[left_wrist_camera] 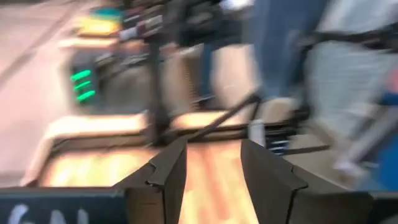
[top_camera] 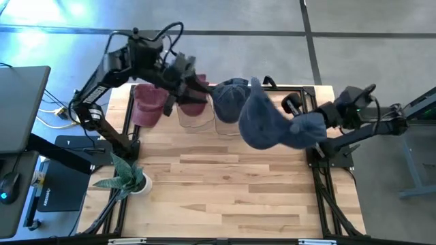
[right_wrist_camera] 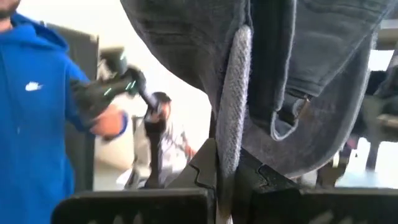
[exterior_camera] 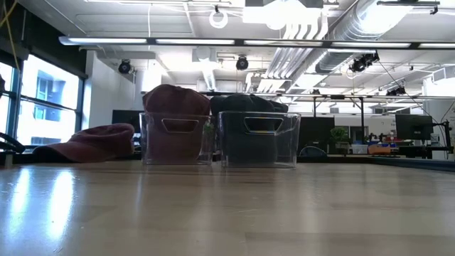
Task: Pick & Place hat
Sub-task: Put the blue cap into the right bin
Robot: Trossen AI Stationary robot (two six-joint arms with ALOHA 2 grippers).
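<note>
A blue-grey cap hangs in the air over the table's far right part, held by my right gripper, which is shut on it. In the right wrist view the cap fills the picture above the fingers. My left gripper is open and hovers above the two clear bins at the far edge, touching nothing; its fingers show apart in its wrist view. A dark red hat lies on the table left of the bins. Neither gripper shows in the low view. My right gripper pinches the cap by a thick grey edge that runs down between the two fingers. It comes level from the table's right side. The cap is lifted clear of the table, its crown reaching out toward the bins.
The left bin holds a dark red hat, and the right bin holds dark hats. A small potted plant stands at the table's left edge. A person in a blue hoodie stands beyond the table. Bare wood lies toward the near edge.
</note>
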